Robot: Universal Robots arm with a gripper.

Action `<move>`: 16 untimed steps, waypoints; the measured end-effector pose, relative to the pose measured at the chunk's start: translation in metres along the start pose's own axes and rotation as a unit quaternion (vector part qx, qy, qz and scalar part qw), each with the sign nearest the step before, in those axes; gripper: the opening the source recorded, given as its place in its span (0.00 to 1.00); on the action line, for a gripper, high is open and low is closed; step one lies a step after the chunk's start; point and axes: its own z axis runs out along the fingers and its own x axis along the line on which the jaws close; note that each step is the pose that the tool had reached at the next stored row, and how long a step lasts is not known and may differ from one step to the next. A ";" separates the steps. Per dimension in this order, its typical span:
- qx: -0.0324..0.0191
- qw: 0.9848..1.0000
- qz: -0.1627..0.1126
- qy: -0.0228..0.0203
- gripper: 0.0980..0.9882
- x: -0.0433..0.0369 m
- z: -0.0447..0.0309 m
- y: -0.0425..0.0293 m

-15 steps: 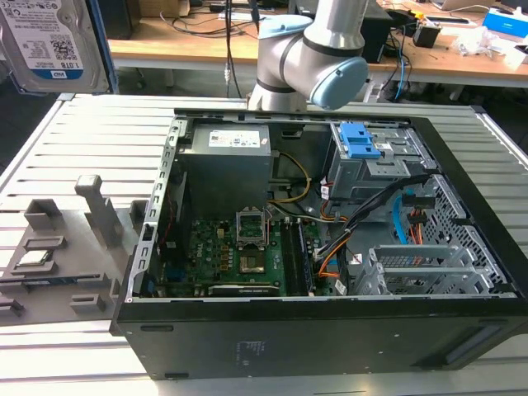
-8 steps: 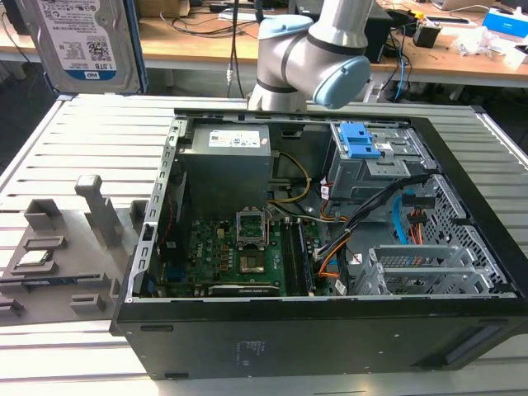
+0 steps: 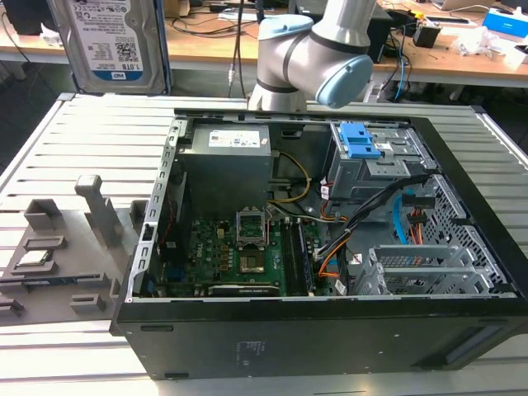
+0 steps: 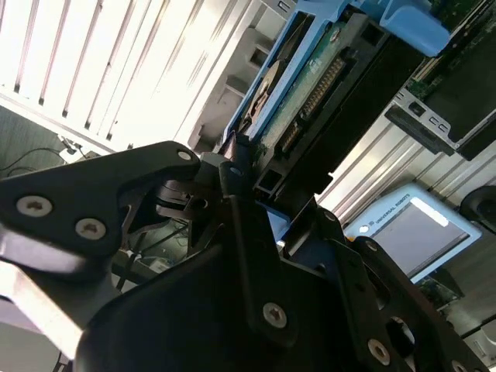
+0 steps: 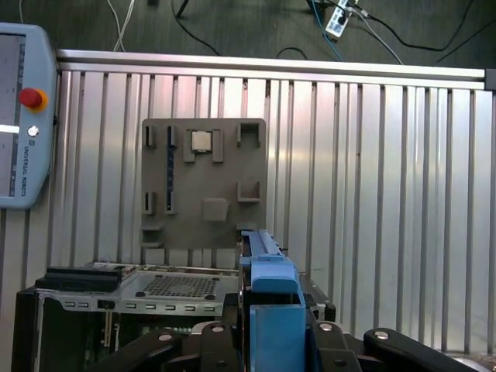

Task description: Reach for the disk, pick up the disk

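Gripper [image 5: 275, 329]: pinching the disk [image 5: 267, 283] by its blue-framed edge.
Disk place: aloft, upright, at eleven o'clock from the computer case [image 3: 313, 330] in the exterior view.
Care: firm, square pinch; a narrow edge hold may pivot.
Beyond: grey fixture plate [image 5: 203, 182] on slatted table [image 5: 387, 155].

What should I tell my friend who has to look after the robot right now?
Gripper: shut on the disk, clamping its blue-framed edge, as seen in both wrist views.
Disk: held upright at the exterior view's left. It appears to be up off the slatted table and outside the open computer case.
Done: the reach and the grasp. The disk looks lifted.
Left: nothing of the pick-up appears undone.
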 end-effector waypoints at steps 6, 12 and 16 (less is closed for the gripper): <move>-0.001 1.000 0.000 0.000 0.30 0.0005 -0.0011 -0.0229; -0.005 1.000 0.000 0.000 0.30 0.0008 -0.0034 -0.0698; -0.007 1.000 0.000 0.000 0.30 0.0011 -0.0044 -0.0895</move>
